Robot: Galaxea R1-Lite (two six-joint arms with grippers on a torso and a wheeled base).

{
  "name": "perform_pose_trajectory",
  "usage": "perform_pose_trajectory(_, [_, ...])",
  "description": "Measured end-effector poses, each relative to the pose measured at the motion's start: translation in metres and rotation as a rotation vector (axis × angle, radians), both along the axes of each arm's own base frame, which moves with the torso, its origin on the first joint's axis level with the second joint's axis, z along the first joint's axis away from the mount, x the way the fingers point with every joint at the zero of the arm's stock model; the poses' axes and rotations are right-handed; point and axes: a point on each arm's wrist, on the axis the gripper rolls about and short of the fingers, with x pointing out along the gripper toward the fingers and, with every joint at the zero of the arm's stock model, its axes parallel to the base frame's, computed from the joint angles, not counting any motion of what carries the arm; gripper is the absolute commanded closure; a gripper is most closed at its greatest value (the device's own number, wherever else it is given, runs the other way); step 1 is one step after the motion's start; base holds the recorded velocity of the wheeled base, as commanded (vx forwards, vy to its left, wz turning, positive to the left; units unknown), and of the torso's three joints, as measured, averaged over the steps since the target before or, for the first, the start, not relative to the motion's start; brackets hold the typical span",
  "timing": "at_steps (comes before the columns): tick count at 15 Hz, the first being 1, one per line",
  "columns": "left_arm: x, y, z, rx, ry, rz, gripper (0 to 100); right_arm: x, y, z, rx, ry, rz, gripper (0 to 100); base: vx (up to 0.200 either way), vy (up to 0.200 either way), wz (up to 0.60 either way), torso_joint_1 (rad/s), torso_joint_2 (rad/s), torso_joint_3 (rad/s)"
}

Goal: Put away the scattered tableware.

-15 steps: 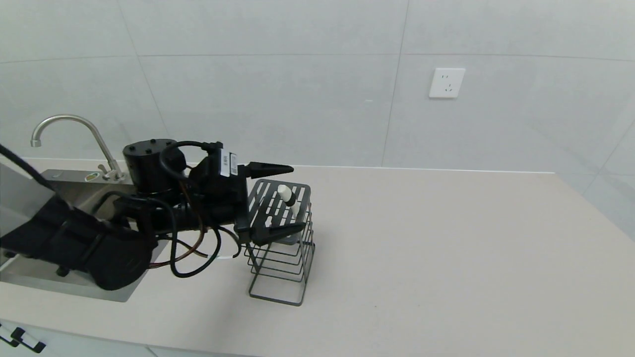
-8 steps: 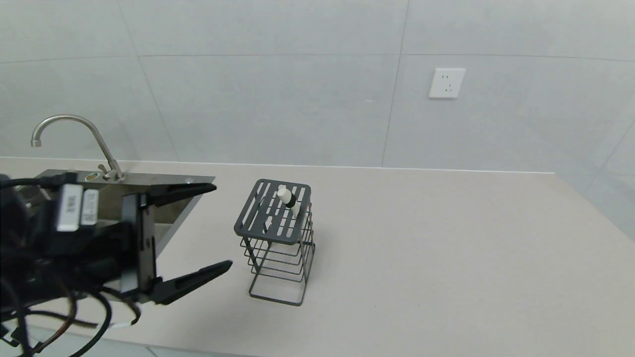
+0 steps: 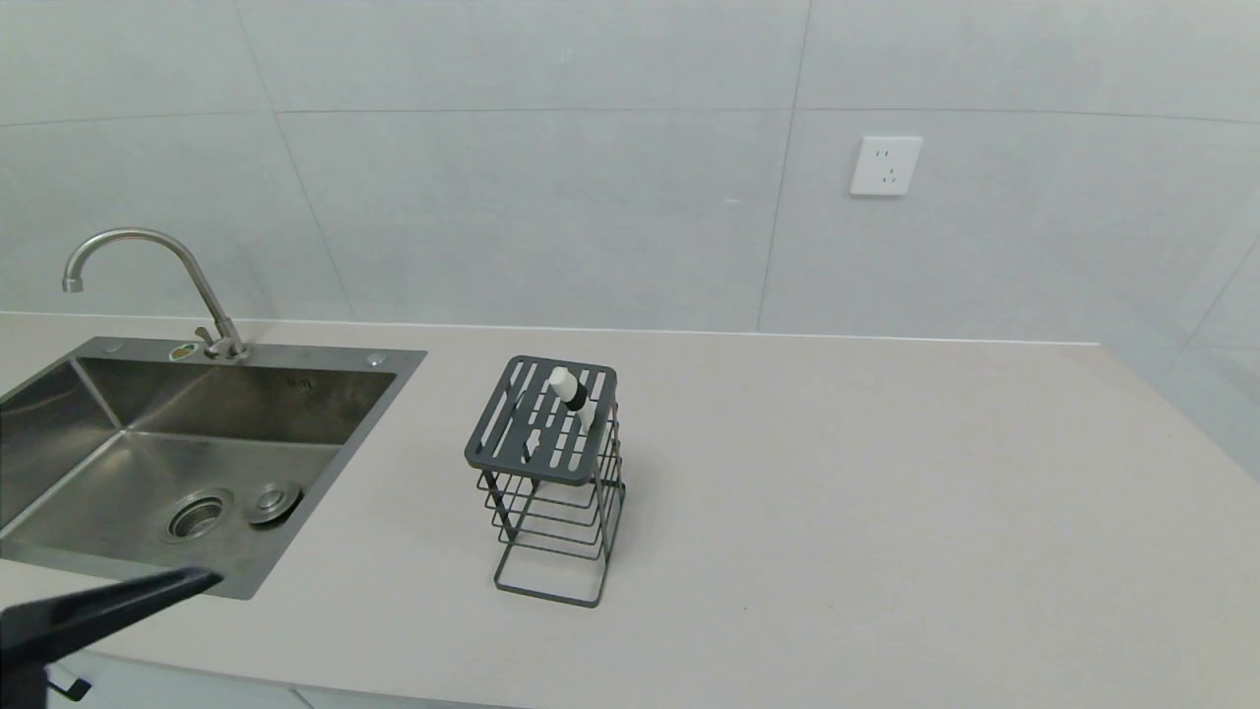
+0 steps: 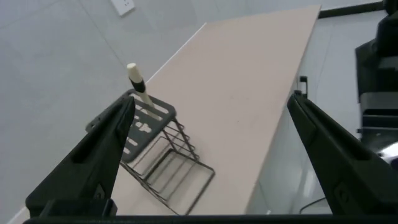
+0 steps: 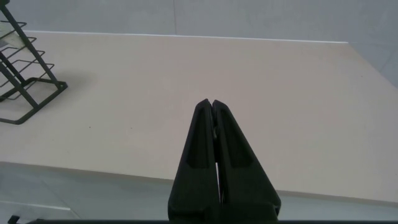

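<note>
Since the tableware is the point, I'll start there: a white-handled utensil [image 3: 569, 392] [image 4: 138, 84] with a black band near its top stood poking up through one of the slots in the lid of a dark wire rack [image 3: 512, 433] [image 4: 163, 158] [image 5: 25, 81], leaning a bit. A small white bit [image 3: 532, 445] showed at another slot closer to the front, but I honestly couldn't tell what it was. The rack sat upright on the pale bench [image 3: 837, 473], roughly mid-way back and just right of the steel sink [image 3: 226, 394], not touching it. The sink had its drain [image 3: 195, 516] and a round stopper [image 3: 273, 500] lying beside it in the basin, with the curved faucet [image 3: 197, 281] at the back rim. A white wall outlet [image 3: 886, 165] sat on the grey tiles, well off to the right. As for the arms, the left claw [image 4: 211, 101] was spread wide with nothing in it, framing the rack from a distance, and one of its fingers [image 3: 118, 599] poked in low over the sink's front edge. The right claw [image 5: 212, 106] was pinched fully closed on nothing, hanging over the bench's front edge, well apart from the rack.
</note>
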Motion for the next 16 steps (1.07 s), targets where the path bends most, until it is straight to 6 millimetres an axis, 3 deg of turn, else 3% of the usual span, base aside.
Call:
perform_pose_trajectory(4, [-0.056,0.004,-0.023,-0.09,-0.018,0.126,0,0.0,0.0,0.0,-0.004,-0.001,-0.001,100,0.0,0.0,0.0,0.0,0.0,0.0])
perform_pose_trajectory(6, [-0.061,0.007,-0.035,-0.146,-0.008,0.38,0,0.0,0.0,0.0,-0.003,-0.002,-0.006,100,0.0,0.0,0.0,0.0,0.0,0.0])
perform_pose_trajectory(8, [-0.059,0.014,-0.044,-0.226,0.012,0.775,0,0.0,-0.001,0.0,-0.002,-0.002,-0.031,100,0.0,0.0,0.0,0.0,0.0,0.0])
perform_pose_trajectory(9, [-0.058,0.017,-0.052,-0.239,0.076,0.937,0,0.0,-0.001,0.0,-0.001,-0.001,-0.055,100,0.0,0.0,0.0,0.0,0.0,0.0])
perform_pose_trajectory(11, [-0.058,0.02,-0.073,-0.197,0.25,1.096,0,0.0,-0.001,0.0,0.001,0.0,-0.065,100,0.0,0.0,0.0,0.0,0.0,0.0])
perform_pose_trajectory(13, [-0.059,0.021,-0.078,-0.199,0.301,1.105,0,0.0,-0.001,0.0,0.001,-0.001,-0.054,100,0.0,0.0,0.0,0.0,0.0,0.0])
perform_pose_trajectory(16, [-0.061,0.021,-0.078,-0.202,0.297,0.986,0,0.0,-0.001,0.0,0.004,-0.001,-0.03,100,0.0,0.0,0.0,0.0,0.0,0.0])
